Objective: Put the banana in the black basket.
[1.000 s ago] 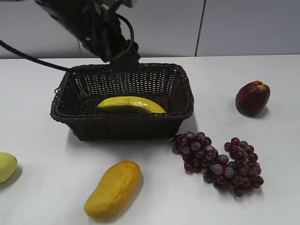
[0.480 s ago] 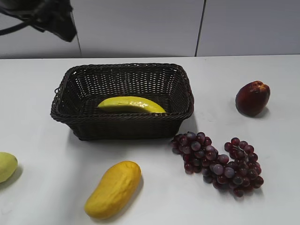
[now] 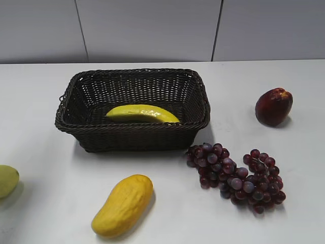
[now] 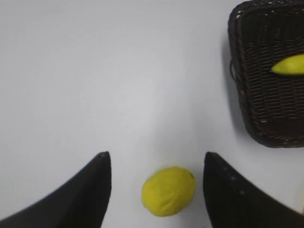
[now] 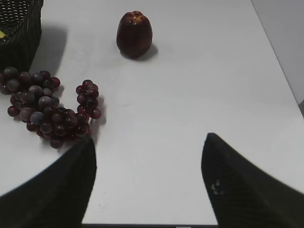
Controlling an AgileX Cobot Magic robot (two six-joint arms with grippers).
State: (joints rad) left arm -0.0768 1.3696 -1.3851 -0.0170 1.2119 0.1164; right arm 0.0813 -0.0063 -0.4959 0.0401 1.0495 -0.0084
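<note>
The slender pale-yellow banana [image 3: 142, 113] is seen lying inside the dark woven wicker basket [image 3: 132, 133], released; the left arm has been withdrawn toward nine o'clock. Both grippers [image 4: 156, 185] [image 5: 148, 183] are held spread, empty.

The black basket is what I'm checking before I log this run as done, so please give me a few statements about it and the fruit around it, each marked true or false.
1. The banana lies inside the black basket. True.
2. The grapes are in the basket with it. False: they lie on the table, off the basket's front right corner.
3. The left hand is open and holds nothing. True.
4. The orange-yellow mango leans on the basket. False: it lies apart, in front of it.
5. The right hand grips the dark red fruit. False: it is open, the fruit far from it.
</note>
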